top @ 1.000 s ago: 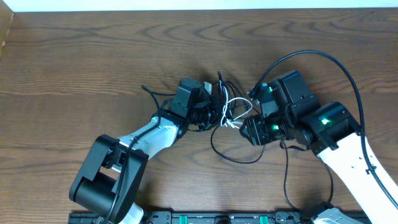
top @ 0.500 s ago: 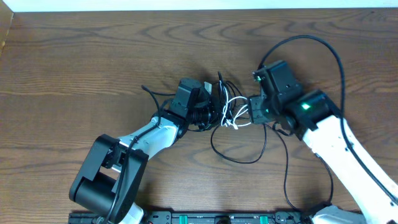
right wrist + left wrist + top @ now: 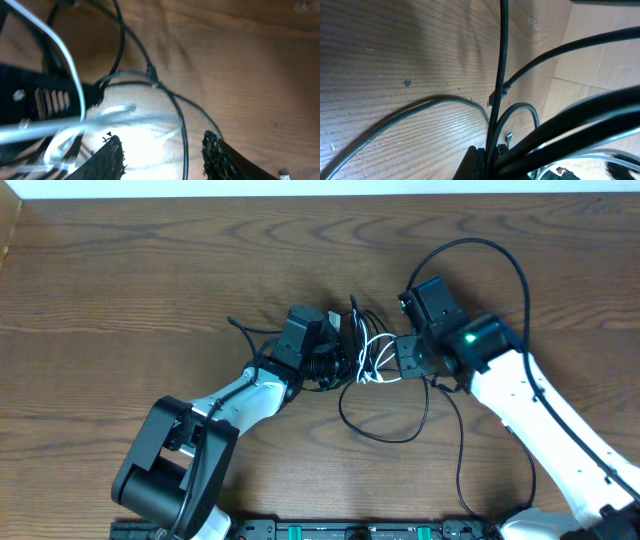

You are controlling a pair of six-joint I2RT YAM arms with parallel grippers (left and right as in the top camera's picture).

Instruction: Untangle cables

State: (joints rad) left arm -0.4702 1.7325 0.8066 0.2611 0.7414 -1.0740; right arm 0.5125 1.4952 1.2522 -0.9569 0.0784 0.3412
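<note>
Straddling one black strand of the cables (image 3: 182,125), right hand (image 3: 162,145) gapes apart

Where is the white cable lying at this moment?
In the overhead view, the white cable sits near the middle of the table, looped between the left tool and the right tool, among the black cables.

left gripper (image 3: 345,352): fingers closed | right gripper (image 3: 162,152): fingers (image 3: 107,157) apart

You have open table (image 3: 150,280) left, right and beyond; the cables (image 3: 365,360) clog the gap between left gripper (image 3: 345,352) and right gripper (image 3: 394,365), a loop (image 3: 385,437) sagging nearward.
</note>
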